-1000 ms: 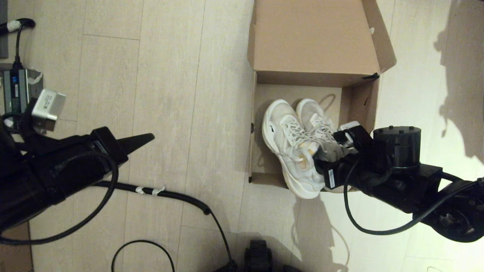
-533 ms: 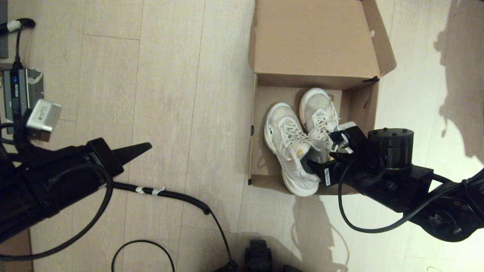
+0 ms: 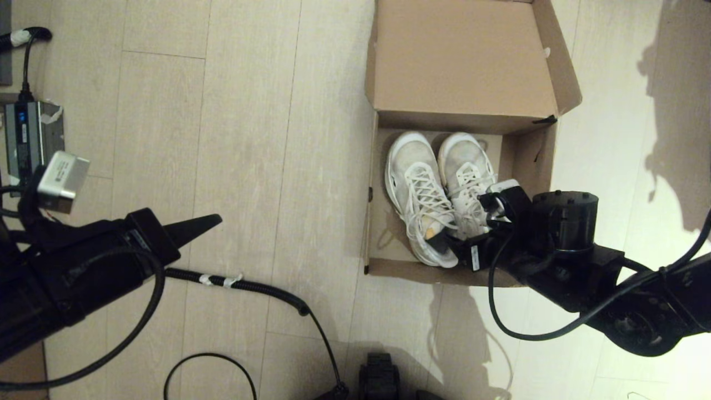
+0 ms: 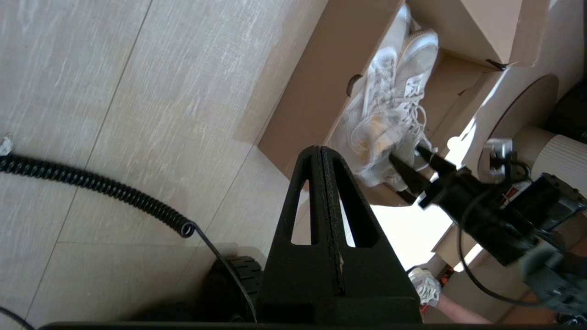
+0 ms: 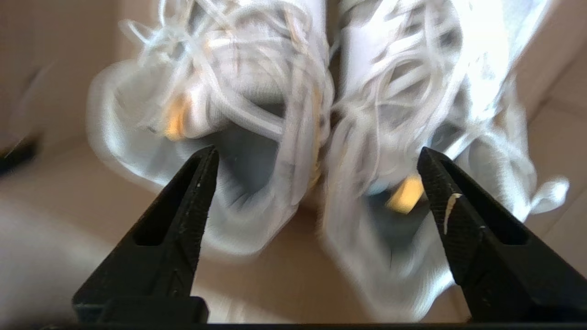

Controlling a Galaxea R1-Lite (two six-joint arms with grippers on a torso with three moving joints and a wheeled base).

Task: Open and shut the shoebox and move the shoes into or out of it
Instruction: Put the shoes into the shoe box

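At the far left of the head view a grey power unit sits on the wood floor, and below it the left gripper hangs over bare boards, well apart from the box, with a black coiled cable running past it. The left wrist view shows what the head view cannot: its two fingers are pressed flat together, holding nothing, and beyond them the side wall of the shoebox and the shoes appear from a low angle. Further right in the head view, the shoebox stands on the floor with its lid folded back on the far side, and the shoes lie side by side inside it, their long axes running front to back, toes toward the lid hinge and heels toward the robot. The right gripper sits at the heel end, just over the near part of the box. The right wrist view alone shows its fingers spread wide, one on either side of the two shoe openings, gripping neither; the shoes there are blurred.
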